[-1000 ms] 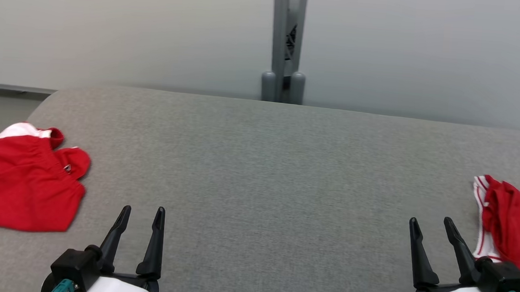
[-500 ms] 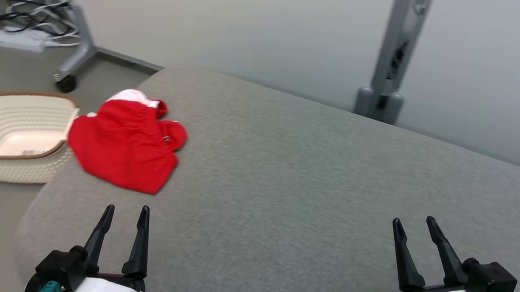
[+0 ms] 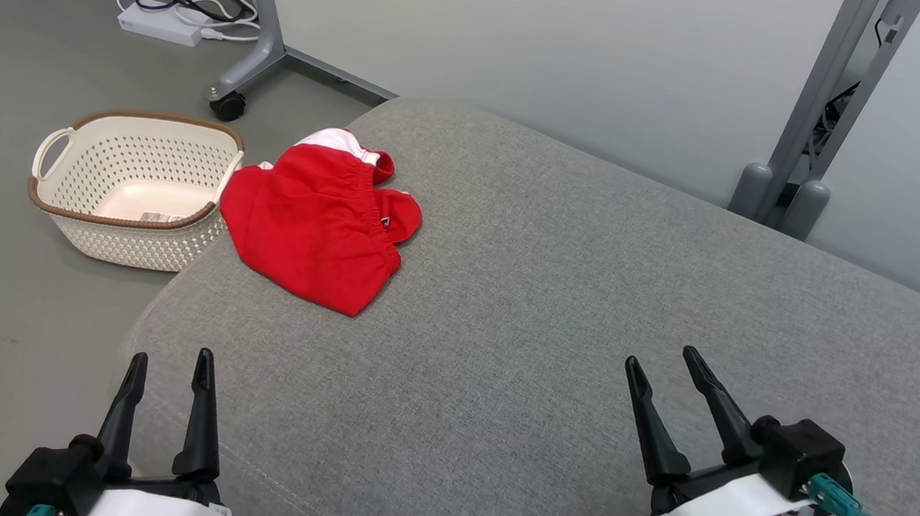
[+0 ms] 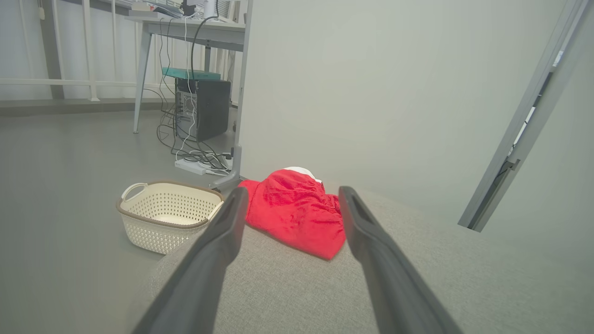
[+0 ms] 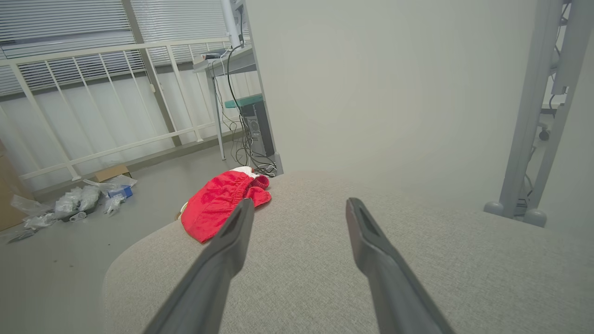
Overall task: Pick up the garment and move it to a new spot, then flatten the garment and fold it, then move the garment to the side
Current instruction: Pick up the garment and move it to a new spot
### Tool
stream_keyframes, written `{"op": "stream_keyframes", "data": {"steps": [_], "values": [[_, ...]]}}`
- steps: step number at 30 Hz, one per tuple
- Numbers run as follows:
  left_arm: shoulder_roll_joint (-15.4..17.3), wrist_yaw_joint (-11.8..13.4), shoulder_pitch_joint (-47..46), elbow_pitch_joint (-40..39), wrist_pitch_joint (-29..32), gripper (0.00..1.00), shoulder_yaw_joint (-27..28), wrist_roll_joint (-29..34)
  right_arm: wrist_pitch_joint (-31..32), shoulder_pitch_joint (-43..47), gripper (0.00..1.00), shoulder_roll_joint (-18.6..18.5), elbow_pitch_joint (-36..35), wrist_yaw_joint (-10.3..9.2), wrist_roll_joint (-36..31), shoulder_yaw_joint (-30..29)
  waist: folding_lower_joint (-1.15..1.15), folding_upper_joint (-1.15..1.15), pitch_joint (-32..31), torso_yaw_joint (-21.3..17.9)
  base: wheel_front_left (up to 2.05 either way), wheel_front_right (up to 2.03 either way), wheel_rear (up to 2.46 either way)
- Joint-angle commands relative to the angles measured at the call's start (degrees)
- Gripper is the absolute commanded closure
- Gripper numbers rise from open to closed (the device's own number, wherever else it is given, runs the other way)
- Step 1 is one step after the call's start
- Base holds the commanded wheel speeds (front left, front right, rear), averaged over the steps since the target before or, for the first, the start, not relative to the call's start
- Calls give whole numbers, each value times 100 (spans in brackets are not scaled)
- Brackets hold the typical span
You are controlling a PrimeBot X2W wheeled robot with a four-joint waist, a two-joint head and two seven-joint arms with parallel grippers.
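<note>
Head view: garment [image 3: 317,224] beyond left hand [image 3: 170,355]

No legible text, brand, number or sign appeared in any view. A small printed label [image 3: 157,217] lay on the bottom of the basket [image 3: 145,248], and a small tag [image 3: 385,222] showed on the red garment [image 3: 308,231]; both were too small to read.
</note>
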Motion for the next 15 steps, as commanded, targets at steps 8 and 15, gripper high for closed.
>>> {"op": "stream_keyframes", "data": {"steps": [8,15], "values": [[22,112,102,-118,-5,0,46,-95,-3,-177,0,-39,161,1,19,129,0,0,25,13,0,0,0],[23,117,31,-81,-5,0,-11,-90,-3,-99,0,-39,169,1,25,66,0,0,-5,-10,0,0,0]]}}
